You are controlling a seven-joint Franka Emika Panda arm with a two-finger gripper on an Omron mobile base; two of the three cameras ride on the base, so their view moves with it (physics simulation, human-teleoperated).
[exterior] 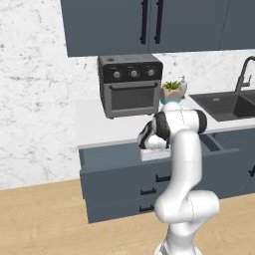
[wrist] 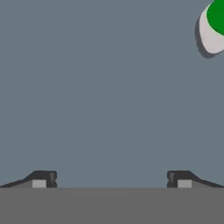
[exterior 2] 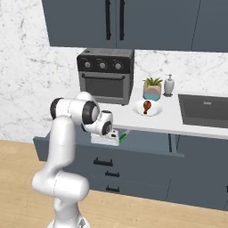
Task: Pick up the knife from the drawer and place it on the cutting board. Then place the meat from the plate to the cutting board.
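The slate-blue drawer (exterior 2: 133, 161) stands pulled out under the counter. My gripper (wrist: 111, 179) reaches down into it, open, with only bare drawer floor between its fingertips (wrist: 43, 179). The knife (wrist: 215, 19) lies off to the upper right in the hand view, showing its green handle and a bit of pale blade, apart from the fingers. In the right base view the green handle (exterior 2: 124, 135) lies just right of my hand (exterior 2: 105, 138). The meat (exterior 2: 147, 107), a reddish-brown drumstick, rests on the white plate (exterior 2: 156, 111) on the counter. The cutting board is out of view.
A dark toaster oven (exterior: 130, 84) stands on the counter behind the drawer. A potted plant (exterior 2: 152, 88) and a soap bottle (exterior 2: 169, 84) sit behind the plate. The sink (exterior: 226, 104) lies to the right. More drawers (exterior: 124, 204) stack below.
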